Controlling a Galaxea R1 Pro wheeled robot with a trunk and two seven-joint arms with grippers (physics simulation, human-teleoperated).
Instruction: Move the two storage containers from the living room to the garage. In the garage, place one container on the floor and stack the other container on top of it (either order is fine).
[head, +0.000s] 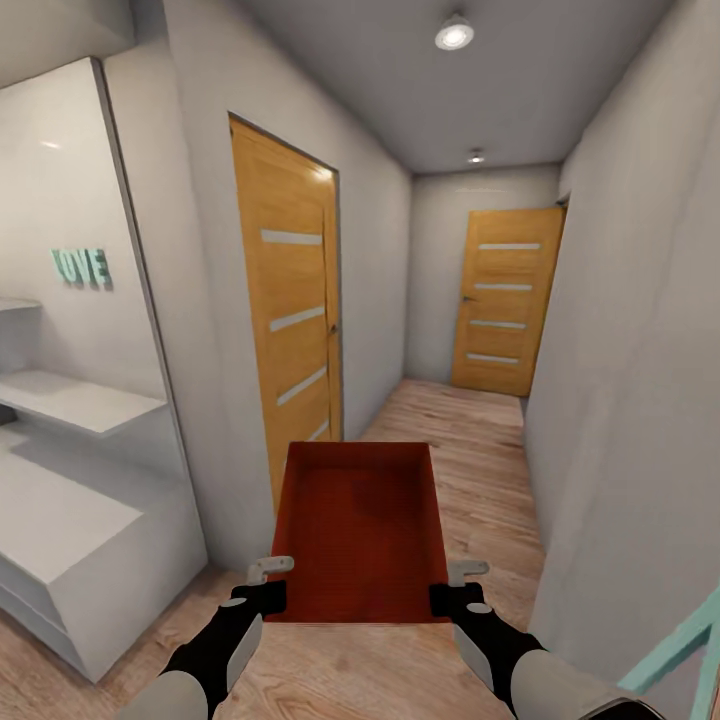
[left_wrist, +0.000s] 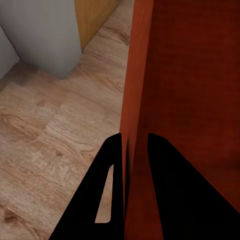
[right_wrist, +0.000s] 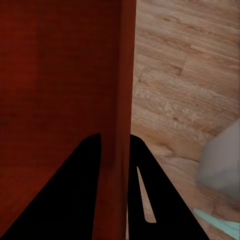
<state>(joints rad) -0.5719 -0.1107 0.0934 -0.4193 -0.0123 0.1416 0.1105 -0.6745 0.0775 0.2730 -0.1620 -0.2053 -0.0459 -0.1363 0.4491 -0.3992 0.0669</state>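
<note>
red-orange storage container carried level above hallway floor; thin stiff side walls, probably light, best held at both rims; left gripper and right gripper each pinch one wall

Matt red-orange storage container, grainy wood-plank floor, smooth wooden doors, plain white walls

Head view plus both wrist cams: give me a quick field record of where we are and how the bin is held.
location: hallway, wood-plank floor
carried: storage container, held level ahead of the trunk
left gripper: shut on the container's left wall
right gripper: shut on the container's right wall
contents: none visible
ahead: open wooden door at hallway end
left side: second wooden door, white shelves
</note>
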